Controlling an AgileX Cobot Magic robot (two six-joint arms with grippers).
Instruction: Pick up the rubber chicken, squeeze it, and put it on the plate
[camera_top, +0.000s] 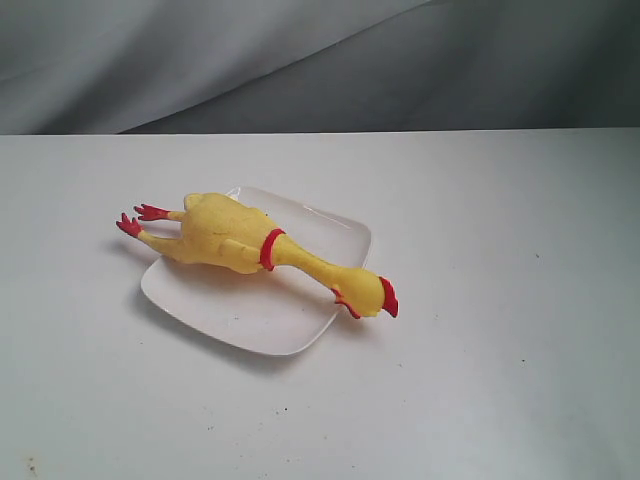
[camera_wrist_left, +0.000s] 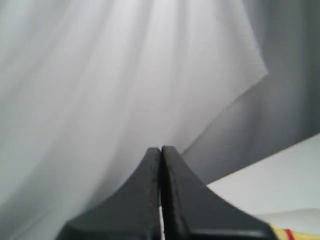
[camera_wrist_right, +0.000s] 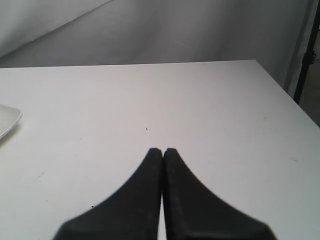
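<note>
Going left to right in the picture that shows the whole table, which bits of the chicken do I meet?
Red feet → yellow body → red neck band → head with red comb. The plate lies underneath, so it gets no spot.

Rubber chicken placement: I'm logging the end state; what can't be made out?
- Exterior view: the rubber chicken hides the plate's middle and part of its far rim.
- Left wrist view: the left gripper and the frame edge leave only a rubber chicken sliver.
- Right wrist view: the frame edge cuts off the plate.
</note>
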